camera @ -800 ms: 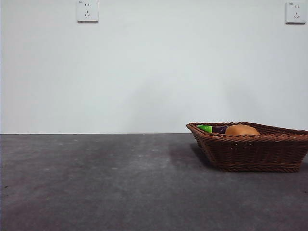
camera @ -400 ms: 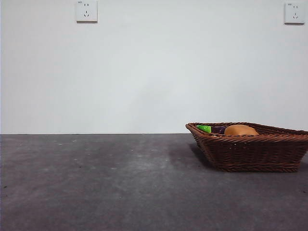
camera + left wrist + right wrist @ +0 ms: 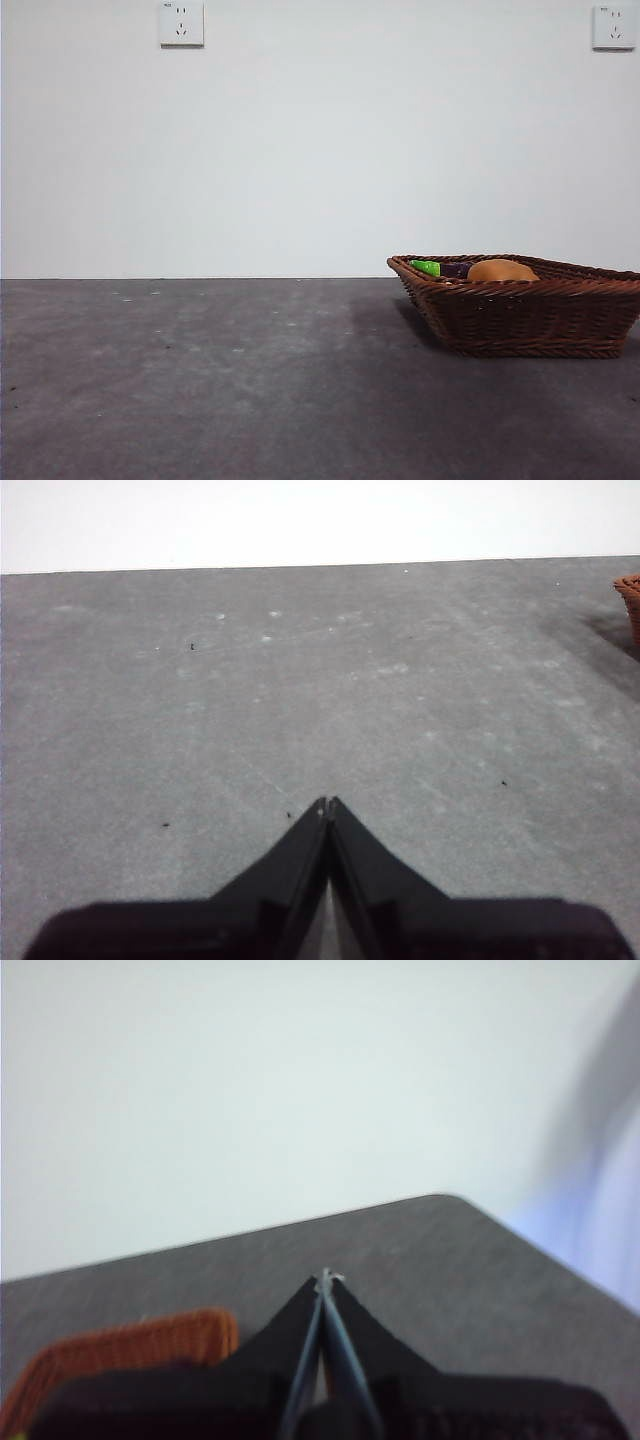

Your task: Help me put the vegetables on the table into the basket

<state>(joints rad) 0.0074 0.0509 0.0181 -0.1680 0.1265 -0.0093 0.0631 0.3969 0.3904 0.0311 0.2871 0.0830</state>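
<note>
The reddish-brown wicker basket (image 3: 520, 310) stands on the dark grey table (image 3: 200, 380) at the right. The orange-brown potato (image 3: 502, 270) and the dark purple eggplant (image 3: 455, 269) with its green cap (image 3: 426, 267) show above the rim, inside it. The corn cob is hidden. My left gripper (image 3: 327, 804) is shut and empty above bare table; a basket corner (image 3: 630, 585) shows at the edge of its view. My right gripper (image 3: 326, 1278) is shut and empty, the table's corner ahead in its view, with the basket's rim (image 3: 130, 1345) beside its jaws.
A white wall with two sockets (image 3: 181, 22) (image 3: 613, 26) stands behind the table. The table's far corner (image 3: 440, 1200) shows in the right wrist view. No arm shows in the front view.
</note>
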